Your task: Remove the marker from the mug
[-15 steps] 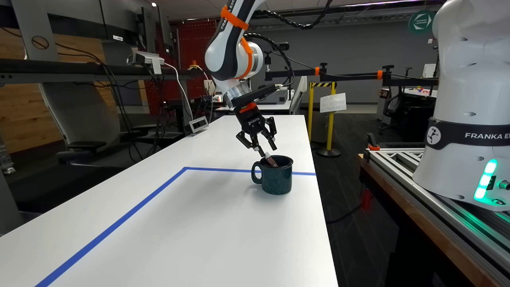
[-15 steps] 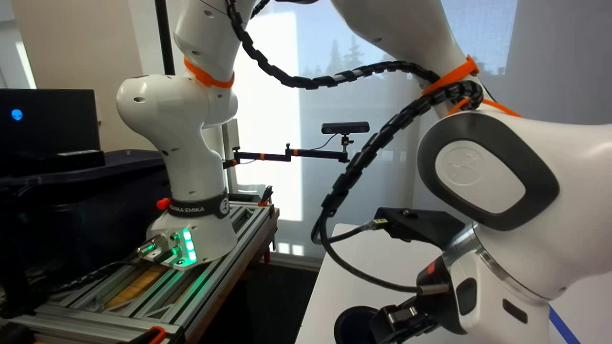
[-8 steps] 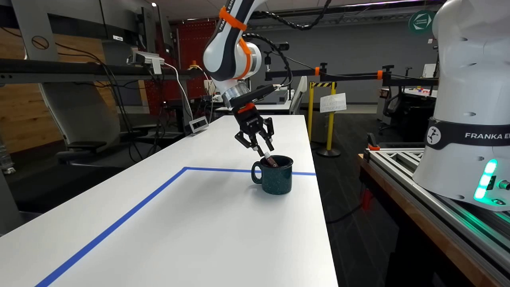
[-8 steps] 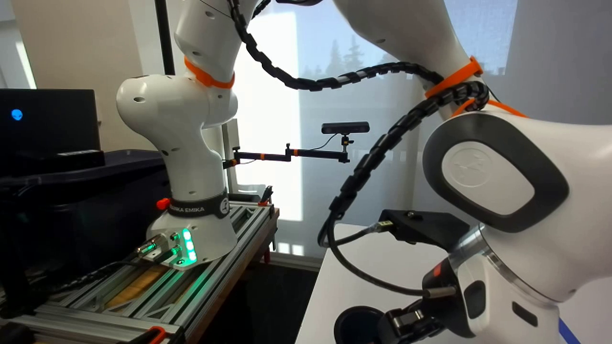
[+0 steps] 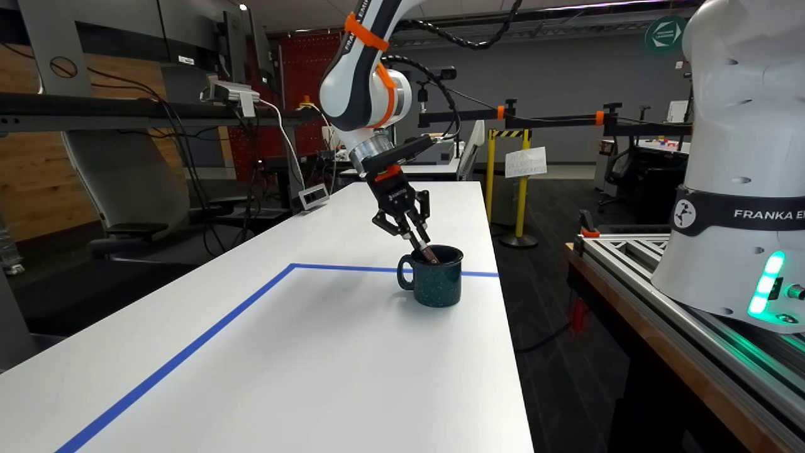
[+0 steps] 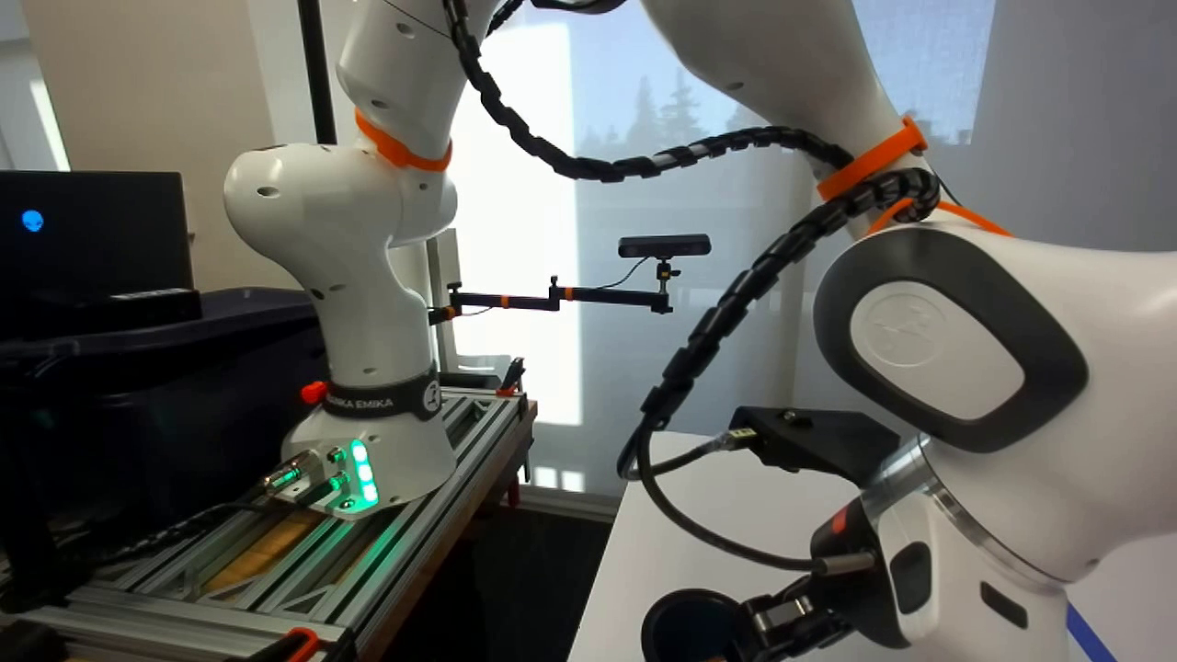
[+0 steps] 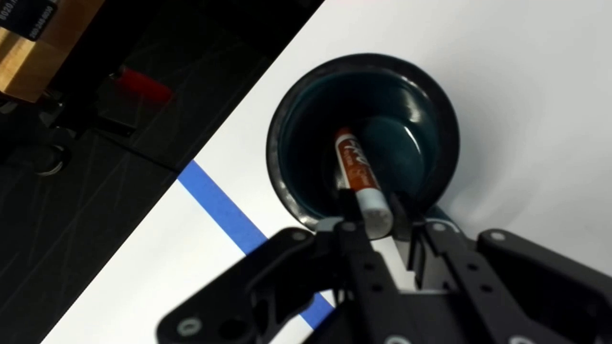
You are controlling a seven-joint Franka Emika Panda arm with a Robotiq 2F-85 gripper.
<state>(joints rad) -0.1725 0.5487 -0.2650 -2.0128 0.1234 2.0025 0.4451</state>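
Well, mug (image 5: 436, 284) around marker (image 7: 357, 169) (tilted), fingers (image 7: 356, 243) astride, tape (image 7: 222, 208) near.

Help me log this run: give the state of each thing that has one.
Mug: upright on the table.
Marker: leaning inside the mug, pale end above the rim.
Gripper: fingertips on either side of the marker's pale end; whether gripping, unclear.
Laptop: open, logo lit.
Base light: on.

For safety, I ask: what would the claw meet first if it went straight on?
Likely the inside of the mug; depth is unclear. The claw has the marker between its fingers.
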